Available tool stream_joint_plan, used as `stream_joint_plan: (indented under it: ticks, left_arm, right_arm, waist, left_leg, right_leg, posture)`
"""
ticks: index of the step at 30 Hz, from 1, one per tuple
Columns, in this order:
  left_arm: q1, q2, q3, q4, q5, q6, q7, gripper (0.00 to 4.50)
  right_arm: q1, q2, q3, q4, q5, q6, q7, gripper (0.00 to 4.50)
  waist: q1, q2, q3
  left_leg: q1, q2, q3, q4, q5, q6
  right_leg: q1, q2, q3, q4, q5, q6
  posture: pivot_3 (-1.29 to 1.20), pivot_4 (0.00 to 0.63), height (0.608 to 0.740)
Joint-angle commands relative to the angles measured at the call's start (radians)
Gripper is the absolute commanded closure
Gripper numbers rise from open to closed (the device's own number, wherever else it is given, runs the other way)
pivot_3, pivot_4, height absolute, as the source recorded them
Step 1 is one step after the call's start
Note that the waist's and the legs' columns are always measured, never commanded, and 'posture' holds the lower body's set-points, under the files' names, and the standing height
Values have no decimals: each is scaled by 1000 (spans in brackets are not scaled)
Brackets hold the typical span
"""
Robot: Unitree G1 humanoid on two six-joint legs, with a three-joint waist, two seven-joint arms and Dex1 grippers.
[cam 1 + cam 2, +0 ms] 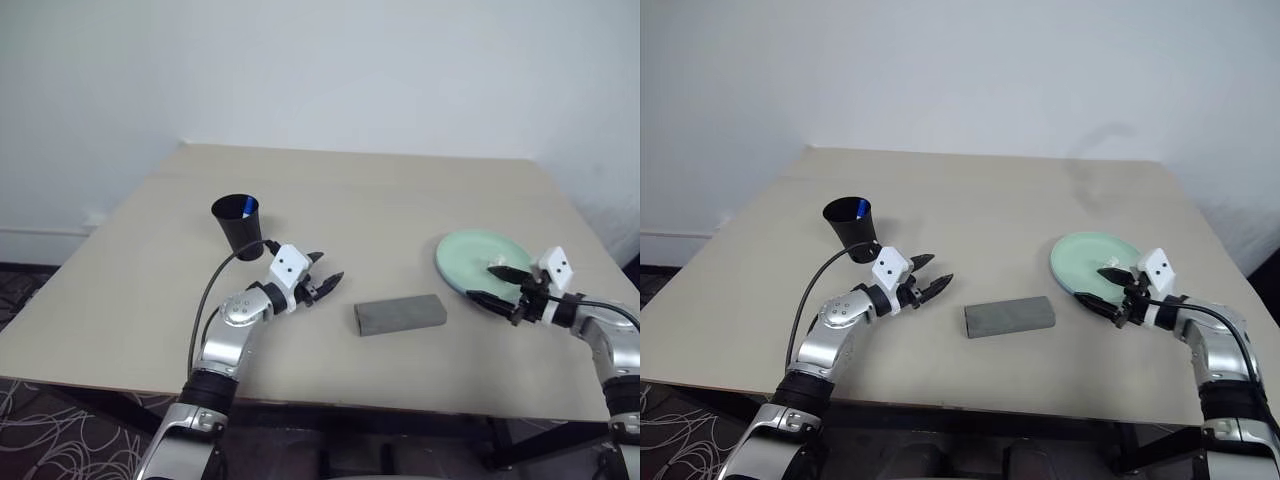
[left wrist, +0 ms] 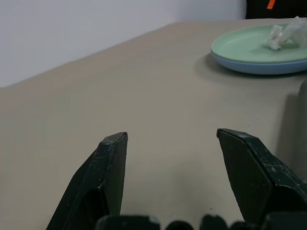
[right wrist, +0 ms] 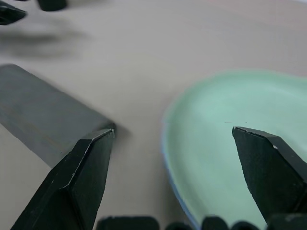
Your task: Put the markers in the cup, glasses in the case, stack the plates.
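The black cup [image 1: 237, 224] stands upright at the left of the table, and the blue end of a marker [image 1: 245, 208] shows inside its rim. The grey case [image 1: 400, 314] lies shut near the front middle. The glasses are out of view. At the right, the mint green plate [image 1: 481, 257] rests on the light blue plate [image 2: 261, 66]. My left gripper [image 1: 322, 281] hovers open and empty between cup and case. Over the plates' near-left edge my right gripper [image 1: 494, 283] is wide open, with nothing in it.
The beige table [image 1: 360, 200] is bare across its far half, with a white wall behind it. Its front edge runs just below the case. In the right wrist view the case [image 3: 43, 115] lies close to the green plate [image 3: 230, 120].
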Motion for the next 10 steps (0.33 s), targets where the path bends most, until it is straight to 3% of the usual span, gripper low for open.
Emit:
stream_joint_plan:
  ticks: [1, 10]
  left_arm:
    - [-46, -13, 9, 5, 4, -46, 0, 1384]
    - [-11, -28, 8, -4, -1, -59, -12, 1384]
  right_arm:
    - [20, -14, -60, -47, 26, -10, -36, 210]
    - [62, -18, -88, -105, 43, 25, -66, 210]
  waist:
    - [-1, 0, 0]
    - [-1, 2, 0]
  left_leg:
    - [0, 0, 0, 0, 0, 0]
    - [1, 1, 1, 0, 0, 0]
  right_leg:
    - [0, 0, 0, 0, -1, 1]
    - [0, 1, 1, 0, -3, 4]
  posture:
    - [0, 0, 739]
    - [0, 0, 739]
